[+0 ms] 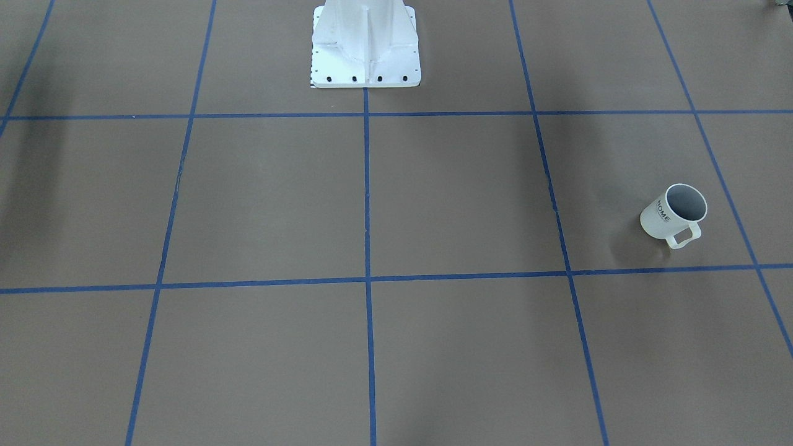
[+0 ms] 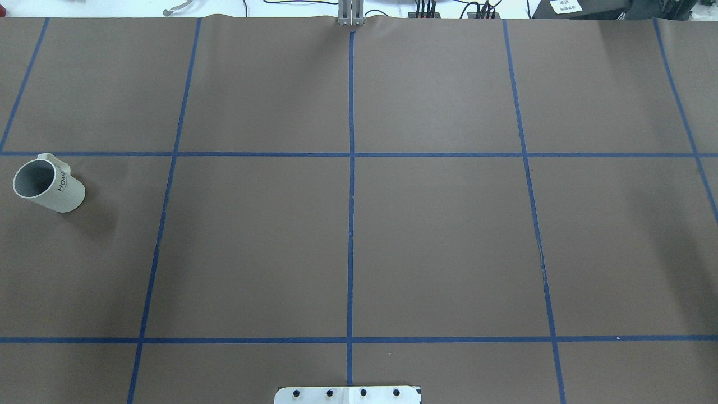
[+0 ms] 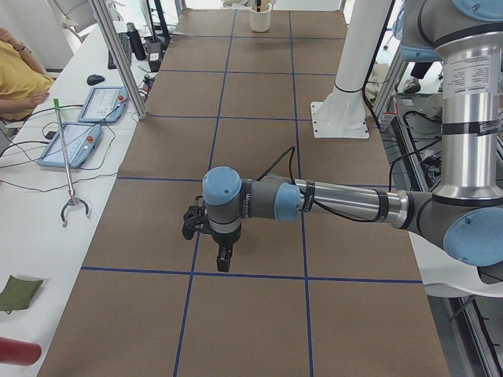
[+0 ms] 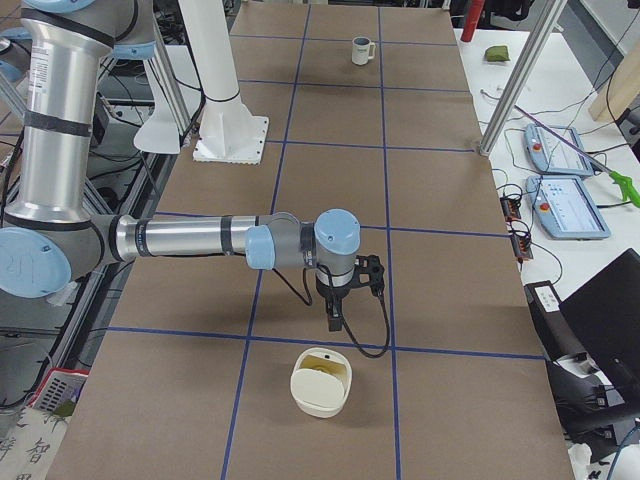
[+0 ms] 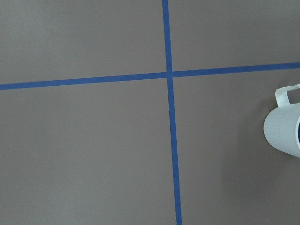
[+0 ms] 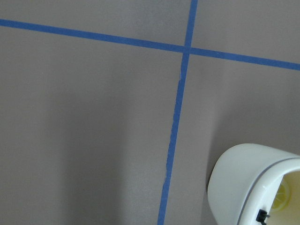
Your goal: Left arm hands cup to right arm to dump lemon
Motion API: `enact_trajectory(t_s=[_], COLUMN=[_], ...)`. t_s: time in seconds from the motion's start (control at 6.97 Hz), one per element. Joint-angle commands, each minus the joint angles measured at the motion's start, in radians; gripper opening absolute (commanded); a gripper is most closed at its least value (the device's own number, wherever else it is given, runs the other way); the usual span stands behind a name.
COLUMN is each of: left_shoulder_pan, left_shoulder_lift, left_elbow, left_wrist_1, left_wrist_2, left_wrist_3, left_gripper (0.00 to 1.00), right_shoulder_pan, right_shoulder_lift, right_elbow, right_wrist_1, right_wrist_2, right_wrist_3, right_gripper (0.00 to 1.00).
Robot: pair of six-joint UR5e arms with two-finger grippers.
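Blue tape (image 2: pixel 350 224) grids the brown worktop (image 2: pixel 437 235), which carries a white pedestal base (image 1: pixel 365 62) and, well apart from it, a cream tub (image 4: pixel 320 385).

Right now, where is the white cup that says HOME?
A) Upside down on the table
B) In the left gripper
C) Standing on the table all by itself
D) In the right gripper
C: the cup stands upright on the brown table, open end up, with nothing touching it.
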Motion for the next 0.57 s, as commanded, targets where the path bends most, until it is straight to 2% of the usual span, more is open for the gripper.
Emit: enact_trajectory(t_s=[0.0,0.43], left_shoulder_pan=[0.0,0.0], left_shoulder_lift=[0.0,-0.002], left_elbow=[-0.003,-0.012], left_wrist_1=[0.001,-0.001], left_wrist_2=[0.0,0.0], left_wrist_3=[0.003,0.003], left_gripper=[1.0,1.0], right_shoulder_pan=[0.0,0.001], right_shoulder_lift=[0.004,0.017], right_elbow=[0.004,0.008], right_wrist_1=[0.002,0.004], right_wrist_2=[0.0,0.002], right_wrist_3=[-0.001,-0.001], right_gripper=[1.0,1.0])
